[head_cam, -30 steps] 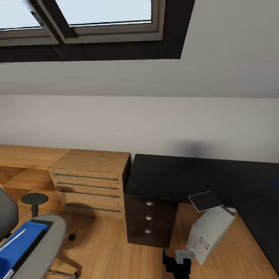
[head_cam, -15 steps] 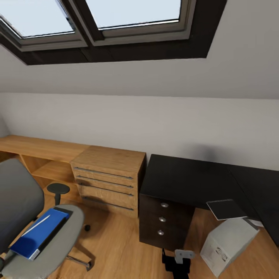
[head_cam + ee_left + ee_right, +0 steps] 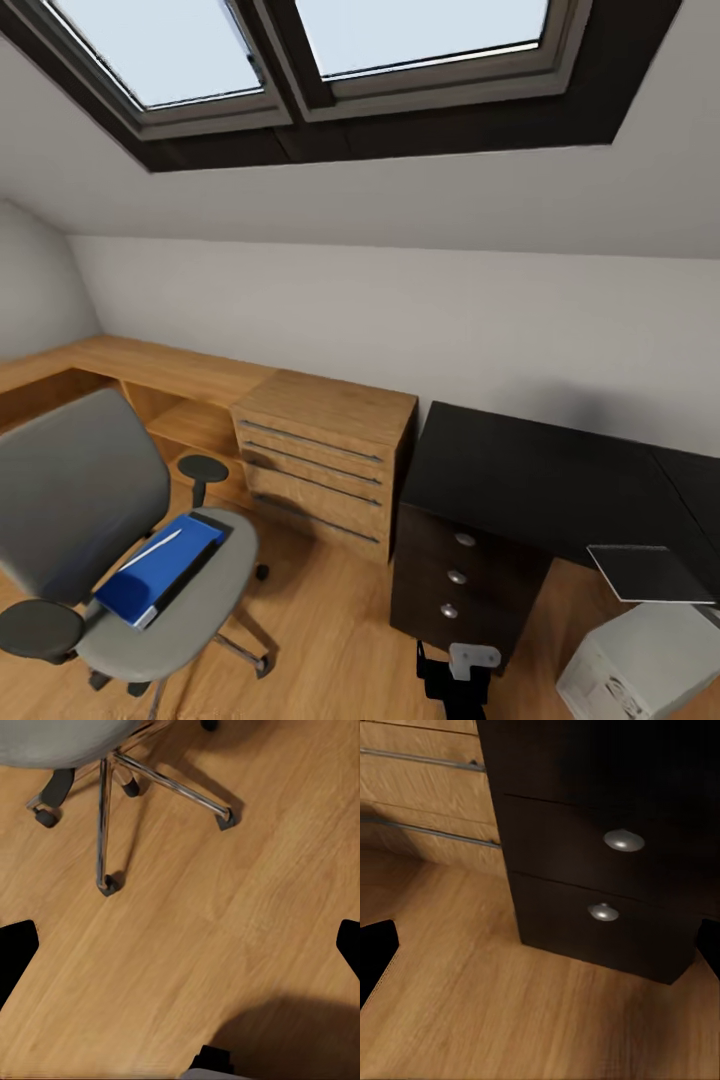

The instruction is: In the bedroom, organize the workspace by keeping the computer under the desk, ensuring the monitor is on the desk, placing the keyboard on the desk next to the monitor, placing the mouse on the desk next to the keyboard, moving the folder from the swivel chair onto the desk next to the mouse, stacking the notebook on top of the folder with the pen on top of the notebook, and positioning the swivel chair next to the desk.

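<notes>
Fingers of left gripper and fingers of right gripper spread wide at wrist-view edges, gripping nothing, over wood floor. At head view's 4 o'clock, black desk surface, bare; at 8 o'clock, swivel chair bearing folder with pen atop. At 5 o'clock, computer on floor, notebook above it.

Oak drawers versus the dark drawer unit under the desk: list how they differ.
The oak drawers are light wood with long bar handles; the dark drawer unit is near black with round knobs. The oak drawers are wider and have their own wood top, while the dark drawer unit is narrower and sits under the glossy black desk. Both stand on the plank floor, side by side along the same wall, drawers shut.
</notes>
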### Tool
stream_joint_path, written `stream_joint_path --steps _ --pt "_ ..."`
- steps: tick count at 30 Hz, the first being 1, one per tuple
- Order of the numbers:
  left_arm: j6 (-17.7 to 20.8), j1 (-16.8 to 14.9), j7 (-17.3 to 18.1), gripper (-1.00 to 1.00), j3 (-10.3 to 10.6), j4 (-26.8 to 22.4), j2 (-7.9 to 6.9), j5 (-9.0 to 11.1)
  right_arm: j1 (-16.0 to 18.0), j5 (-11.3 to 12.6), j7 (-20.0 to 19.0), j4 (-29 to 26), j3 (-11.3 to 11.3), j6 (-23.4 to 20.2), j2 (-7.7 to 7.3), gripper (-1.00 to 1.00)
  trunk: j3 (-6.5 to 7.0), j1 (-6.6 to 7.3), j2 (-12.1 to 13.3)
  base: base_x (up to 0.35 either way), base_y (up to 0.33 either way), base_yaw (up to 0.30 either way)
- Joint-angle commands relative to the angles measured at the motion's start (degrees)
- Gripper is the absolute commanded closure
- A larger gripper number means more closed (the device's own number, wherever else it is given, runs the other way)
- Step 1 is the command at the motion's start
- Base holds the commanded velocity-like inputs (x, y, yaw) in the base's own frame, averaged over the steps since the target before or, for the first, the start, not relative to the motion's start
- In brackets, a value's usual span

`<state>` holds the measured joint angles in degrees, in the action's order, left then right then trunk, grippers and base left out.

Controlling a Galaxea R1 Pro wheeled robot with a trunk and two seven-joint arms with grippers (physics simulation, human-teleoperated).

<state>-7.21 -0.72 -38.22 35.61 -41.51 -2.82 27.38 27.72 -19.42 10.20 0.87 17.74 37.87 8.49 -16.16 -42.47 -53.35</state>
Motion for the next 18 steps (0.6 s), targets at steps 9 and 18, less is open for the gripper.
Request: stream_joint_path --steps 9,18 --pt "-0.4 -0.1 -0.4 -1.00 0.4 -0.1 -0.08 0.6 0.1 -0.6 0.4 0.3 0.3 0.1 0.08 -1.00 -0.07 -0.01 -0.1 0.000 0.000 0.288" --pt "-0.4 -0.1 -0.4 -1.00 0.4 0.0 -0.16 0.6 0.1 -0.6 0.4 0.4 0.3 0.1 0.12 -1.00 -0.07 -0.01 -0.1 0.000 0.000 0.288"
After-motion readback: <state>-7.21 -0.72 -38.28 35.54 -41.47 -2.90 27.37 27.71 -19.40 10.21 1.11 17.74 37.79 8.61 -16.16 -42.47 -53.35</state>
